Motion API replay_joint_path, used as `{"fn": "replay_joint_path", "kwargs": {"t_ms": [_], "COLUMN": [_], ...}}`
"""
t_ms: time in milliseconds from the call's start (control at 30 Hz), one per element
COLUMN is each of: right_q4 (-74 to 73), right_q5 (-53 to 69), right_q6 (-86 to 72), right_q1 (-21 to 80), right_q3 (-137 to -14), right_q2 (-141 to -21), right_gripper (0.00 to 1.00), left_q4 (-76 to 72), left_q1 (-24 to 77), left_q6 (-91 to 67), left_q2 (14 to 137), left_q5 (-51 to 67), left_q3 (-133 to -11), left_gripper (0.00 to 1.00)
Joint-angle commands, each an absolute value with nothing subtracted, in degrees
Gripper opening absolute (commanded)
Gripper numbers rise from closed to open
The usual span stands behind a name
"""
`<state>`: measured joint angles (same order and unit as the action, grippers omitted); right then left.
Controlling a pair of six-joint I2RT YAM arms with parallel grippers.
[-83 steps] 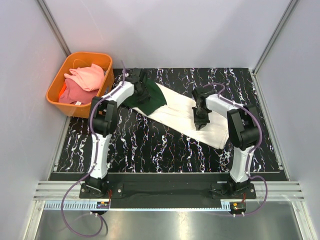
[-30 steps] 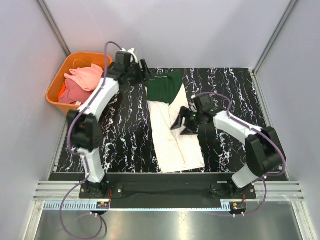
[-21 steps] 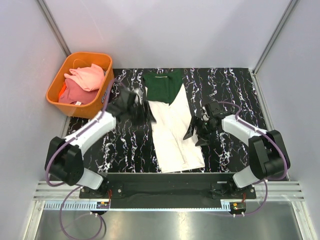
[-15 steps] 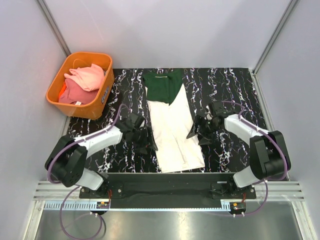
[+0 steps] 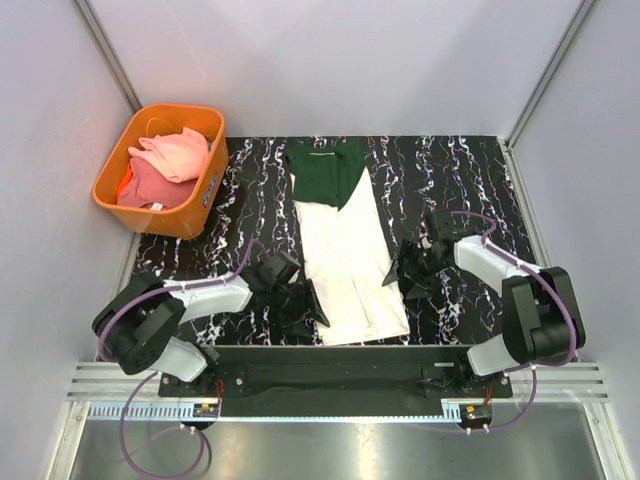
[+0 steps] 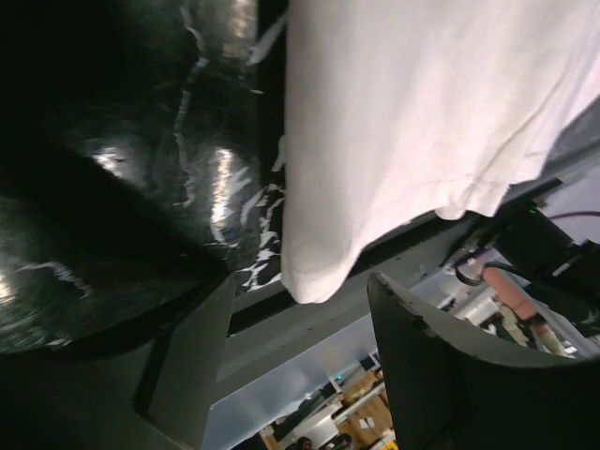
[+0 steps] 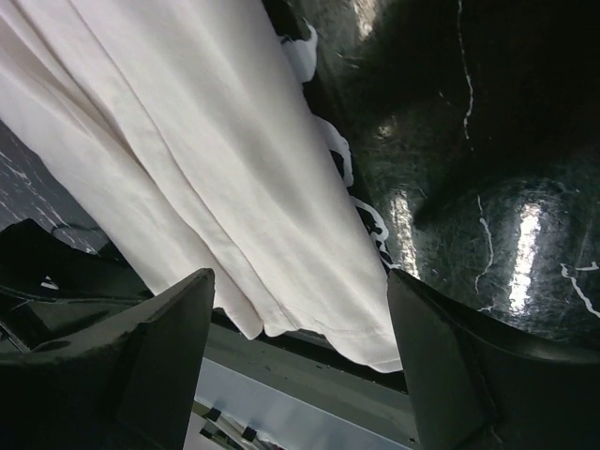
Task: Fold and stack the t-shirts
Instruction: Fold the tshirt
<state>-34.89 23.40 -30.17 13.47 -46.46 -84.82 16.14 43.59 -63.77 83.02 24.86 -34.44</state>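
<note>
The cream t-shirt (image 5: pixel 348 262) lay flat on the black marbled table (image 5: pixel 460 180), folded lengthwise into a narrow strip. Its dark green collar end pointed to the far edge and its hem reached the near edge. The coral t-shirt (image 5: pixel 178 152) and the pink t-shirt (image 5: pixel 150 187) lay crumpled in the orange basket (image 5: pixel 172 110).

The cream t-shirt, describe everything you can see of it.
The cream t-shirt is soft cloth, folded lengthwise into a narrow strip, flat on the black marbled table. Its dark green top end points away from the arms; its hem reaches the near edge. The open left gripper and open right gripper flank the hem, neither gripping.
</note>
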Motion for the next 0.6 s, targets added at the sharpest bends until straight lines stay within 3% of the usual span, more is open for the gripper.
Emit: {"fn": "replay_joint_path", "kwargs": {"t_ms": [0, 200, 300, 567], "right_q4": [-34.5, -32.5, -32.5, -27.8], "right_q5": [22.2, 24.5, 25.8, 32.9], "right_q6": [-30.0, -31.6, -32.2, -37.2], "right_q1": [13.1, 13.1, 13.1, 14.8], "right_q3": [-45.1, -41.8, -41.1, -33.6], "right_q2": [-82.6, -81.7, -81.1, -77.2], "right_gripper": [0.81, 0.78, 0.78, 0.78], "left_q4": [7.5, 2.7, 8.2, 23.0], "left_q1": [45.7, 45.9, 44.7, 41.7], "left_q6": [-71.3, -70.1, -67.4, -60.2], "left_q2": [86.1, 89.6, 87.2, 75.8], "left_q5": [25.7, 25.7, 22.7, 16.1], "left_q3": [-29.2, -28.2, -27.8, -24.7], "left_gripper": [0.64, 0.22, 0.0, 0.0]}}
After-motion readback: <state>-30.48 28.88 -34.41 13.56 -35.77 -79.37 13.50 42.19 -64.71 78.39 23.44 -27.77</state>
